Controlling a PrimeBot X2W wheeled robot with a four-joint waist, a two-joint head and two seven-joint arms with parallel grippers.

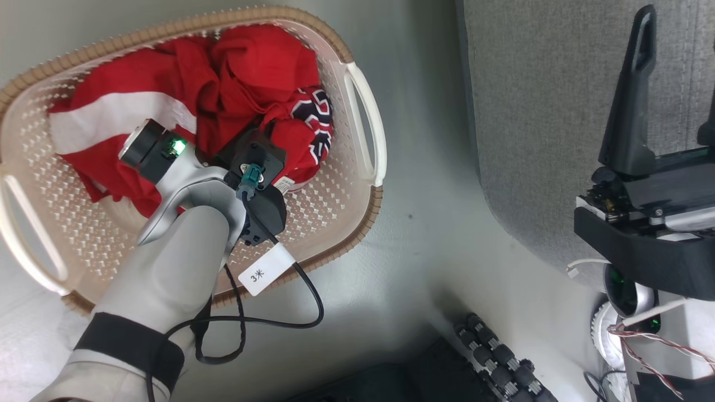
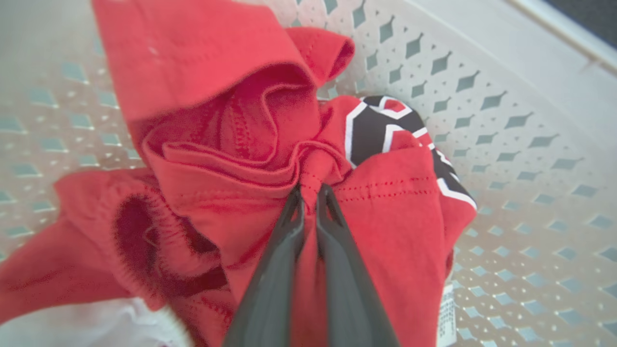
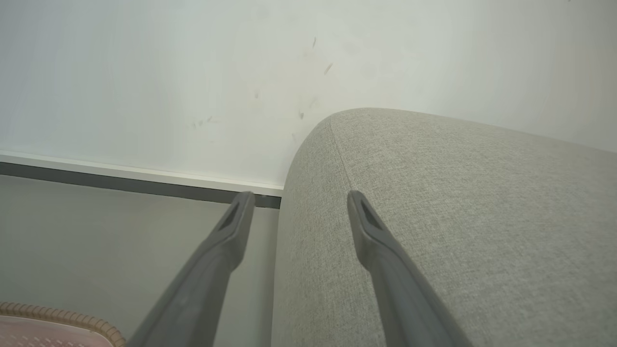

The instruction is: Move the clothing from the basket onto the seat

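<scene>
Head view: the basket [image 1: 313, 212] sits on the pale floor [image 1: 424, 234] toward 10 o'clock. The clothing [image 1: 246, 72] lies heaped inside it, with a broad white stripe [image 1: 111, 120] on its 9 o'clock side and the jersey's black numerals [image 1: 315, 111] on its 3 o'clock side. The left forearm [image 1: 179, 262] reaches in from 7 o'clock, its wrist over the heap (what the tip does is hidden beneath it here). A black cable [image 1: 323, 304] with a white tag [image 1: 265, 273] loops beside the forearm. The seat [image 1: 558, 111] takes the 2 o'clock corner, apart from the basket, and the right gripper [image 1: 673, 84] stands before it at 3 o'clock.

Left wrist view: here the hidden part shows. The left gripper [image 2: 311, 193] has its fingers [image 2: 274, 270] drawn almost together, pinching a ridge of red fabric mid-heap. The numerals sit at 1 o'clock from the tips. A white care label [image 2: 447, 308] hangs at 4 o'clock against the basket's perforated wall.

Right wrist view: the right gripper's jaws stand wide apart and empty, one tip against the seat's rounded corner. A white wall [image 3: 144, 72] and dark skirting strip [image 3: 120, 183] run from 9 to 12 o'clock, and a piece of the basket's brown rim shows at 7 o'clock.
</scene>
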